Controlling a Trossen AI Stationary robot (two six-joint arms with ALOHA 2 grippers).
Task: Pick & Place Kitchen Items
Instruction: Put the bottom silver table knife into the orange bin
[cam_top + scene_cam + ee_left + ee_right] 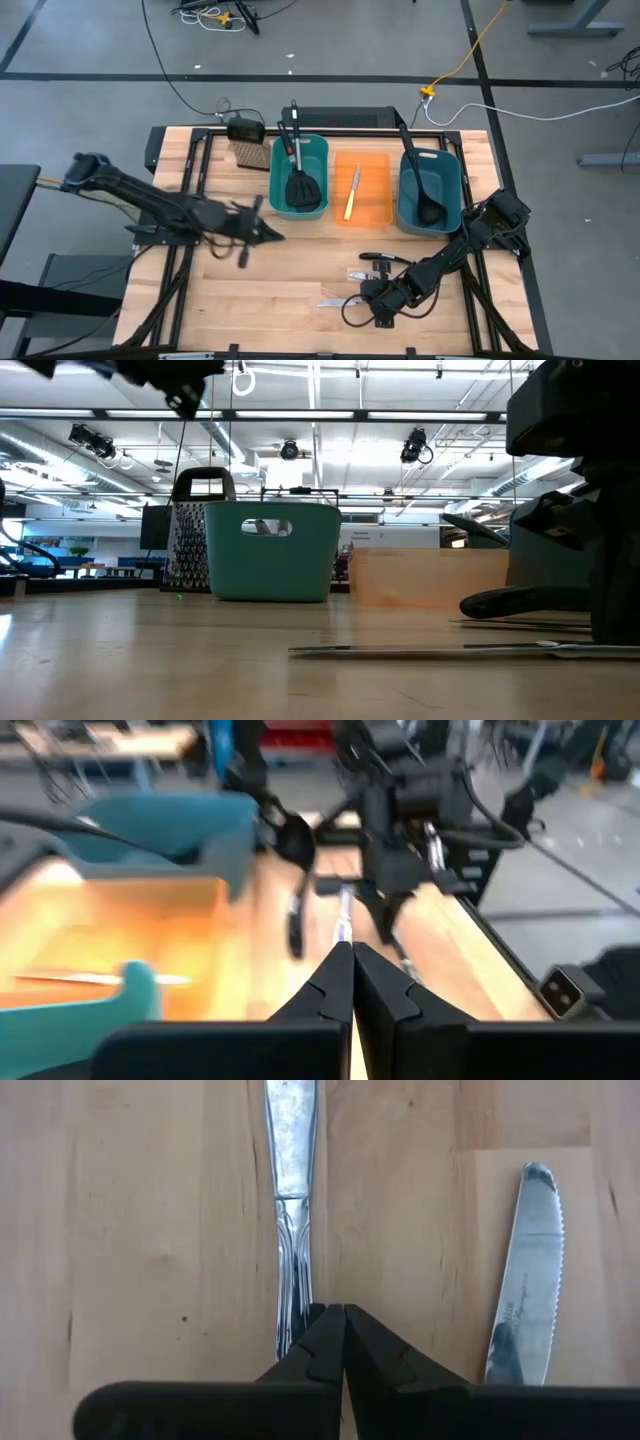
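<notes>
Two knives (292,1210) lie beside the right gripper (340,1342), jaws clenched on one handle; that thin grip might slip. Left gripper (262,232) clenched, empty.

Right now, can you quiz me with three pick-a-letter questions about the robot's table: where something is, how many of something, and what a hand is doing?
1. Where is the yellow-handled knife?
A. in the orange bin
B. on the floor
C. lying on bare wood

2. How many teal bins stand on the table?
A. one
B. two
C. three

3. What are the left hand's fingers doing?
A. spread wide open
B. shut, with nothing between them
C. gripping a ladle

Answers:
1. A, because the high view shows the knife lying inside the orange bin.
2. B, because one teal bin stands on each side of the orange one.
3. B, because the left wrist view shows the two fingertips pressed together with nothing held.
</notes>
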